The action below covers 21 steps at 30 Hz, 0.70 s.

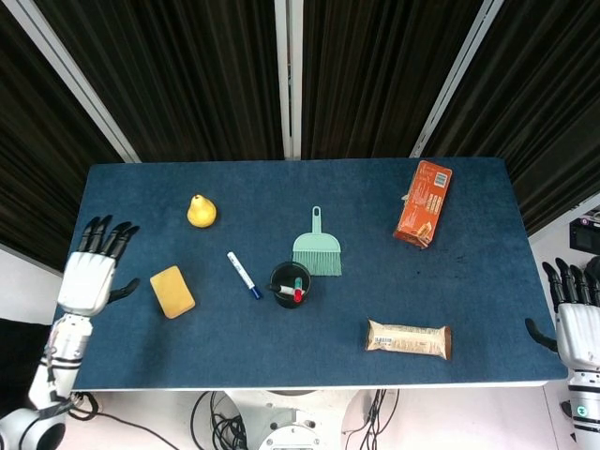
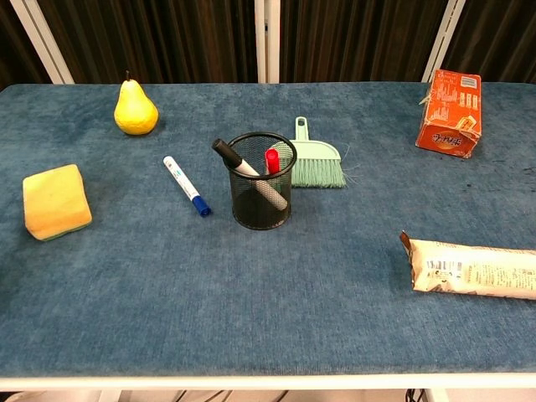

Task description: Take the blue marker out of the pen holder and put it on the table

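Note:
The blue marker [image 1: 244, 275] [image 2: 186, 185] lies flat on the blue table [image 1: 469, 281], just left of the black mesh pen holder [image 1: 290, 285] [image 2: 260, 182]. A black-capped marker and a red one stand in the holder. My left hand [image 1: 92, 272] hangs at the table's left edge, fingers spread, holding nothing. Off the right edge, my right hand [image 1: 577, 319] is also empty with its fingers apart. Neither hand shows in the chest view.
A yellow pear [image 1: 200, 211] stands at the back left and a yellow sponge [image 1: 172, 292] lies near the left edge. A green dustpan brush [image 1: 317, 247] sits behind the holder. An orange box [image 1: 423, 202] is at the back right, a wrapped snack bar [image 1: 408, 338] at the front right.

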Each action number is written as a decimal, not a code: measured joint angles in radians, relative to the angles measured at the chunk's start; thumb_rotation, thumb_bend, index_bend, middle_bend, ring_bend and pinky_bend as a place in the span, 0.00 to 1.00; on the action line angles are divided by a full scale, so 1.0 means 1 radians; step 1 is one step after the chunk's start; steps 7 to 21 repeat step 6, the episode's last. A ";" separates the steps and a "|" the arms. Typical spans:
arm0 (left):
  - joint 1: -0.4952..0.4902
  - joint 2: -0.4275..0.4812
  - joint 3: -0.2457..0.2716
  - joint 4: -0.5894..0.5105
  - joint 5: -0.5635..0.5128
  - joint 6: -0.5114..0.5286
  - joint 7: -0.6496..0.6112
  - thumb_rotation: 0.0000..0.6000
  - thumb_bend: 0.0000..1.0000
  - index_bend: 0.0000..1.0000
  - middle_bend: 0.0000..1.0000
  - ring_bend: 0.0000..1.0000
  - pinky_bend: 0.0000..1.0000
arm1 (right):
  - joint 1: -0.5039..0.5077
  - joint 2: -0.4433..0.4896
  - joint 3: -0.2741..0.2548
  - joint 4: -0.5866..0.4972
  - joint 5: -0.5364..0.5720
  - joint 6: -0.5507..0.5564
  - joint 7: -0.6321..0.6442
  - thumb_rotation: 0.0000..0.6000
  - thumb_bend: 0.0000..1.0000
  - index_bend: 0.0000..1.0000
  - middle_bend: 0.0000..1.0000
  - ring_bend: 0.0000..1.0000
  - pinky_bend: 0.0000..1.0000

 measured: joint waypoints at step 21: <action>0.135 0.008 0.055 0.130 0.009 0.079 -0.059 1.00 0.16 0.16 0.12 0.00 0.03 | 0.010 -0.035 -0.004 0.025 -0.028 -0.001 0.004 1.00 0.18 0.00 0.00 0.00 0.00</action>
